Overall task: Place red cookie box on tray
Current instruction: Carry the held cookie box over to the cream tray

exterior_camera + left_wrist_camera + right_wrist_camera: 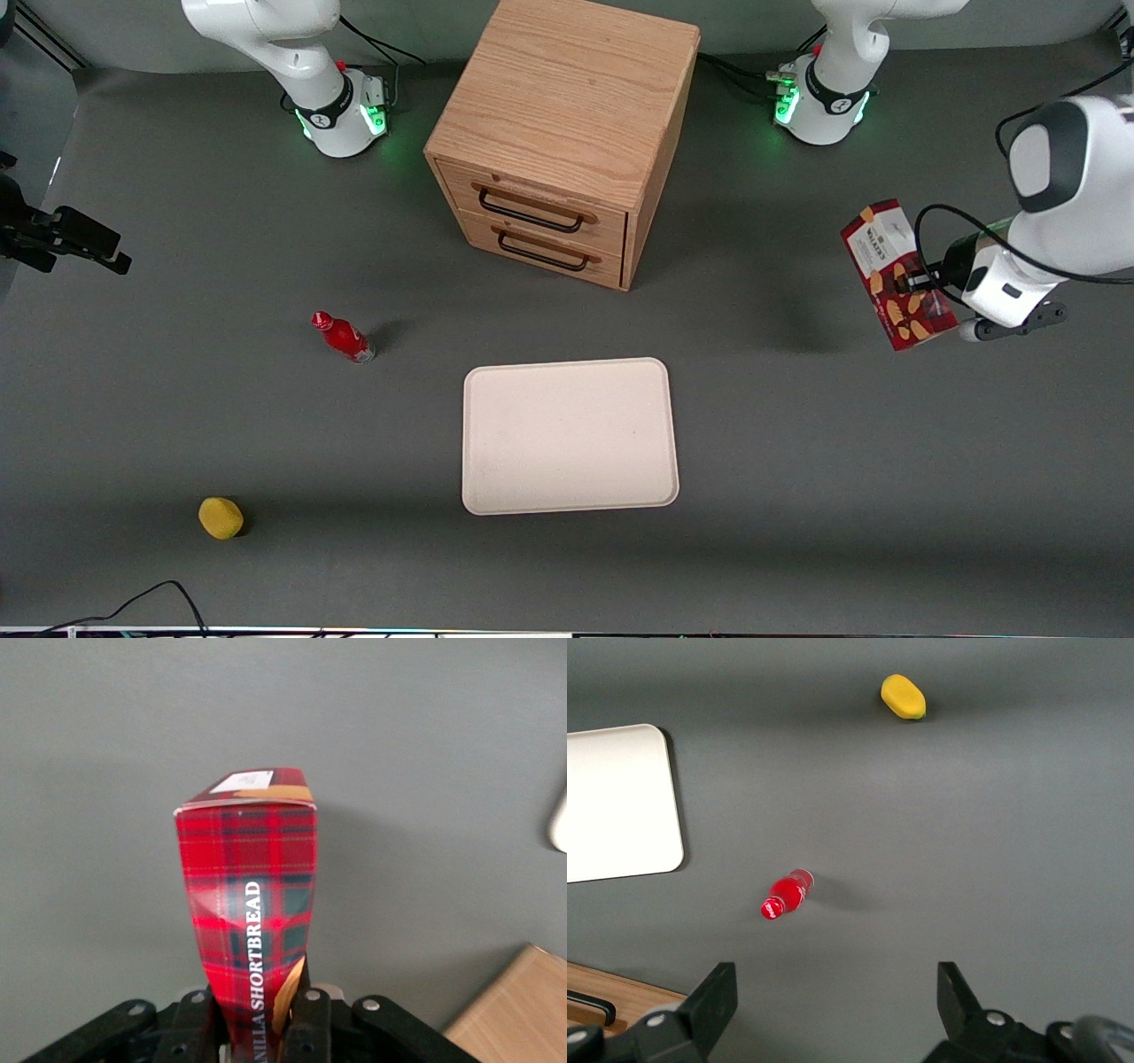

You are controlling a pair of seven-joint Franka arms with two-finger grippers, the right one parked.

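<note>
Starting nearest the front camera, we are seeing a yellow lump lying toward the parked arm's end of the table, and then the tray sitting bare in the middle of the table, with nothing on it yet. A little farther from the camera a small red bottle is standing on the cloth, again toward the parked arm's end and well apart from the tray. Farther still, toward our working arm's end, we are holding the box up off the table: the gripper is reaching down from above and its fingers are pinching the box across its narrow width, near the end with the cookie pictures, while the white-label end is pointing away from the camera and slightly upward. In the wrist view the tartan side of the box is rising out from between the fingers, which are pressing on either face, so we are judging the grasp firm, though how deep the pads are seated is hard to tell from here. Farthest away, the wooden cabinet is standing with both drawers shut. So we are reckoning the pick-up done and the carry only beginning: the box is hanging well apart from the tray, and what is left is bringing it across, lowering it flat inside the rim, and letting go.
</note>
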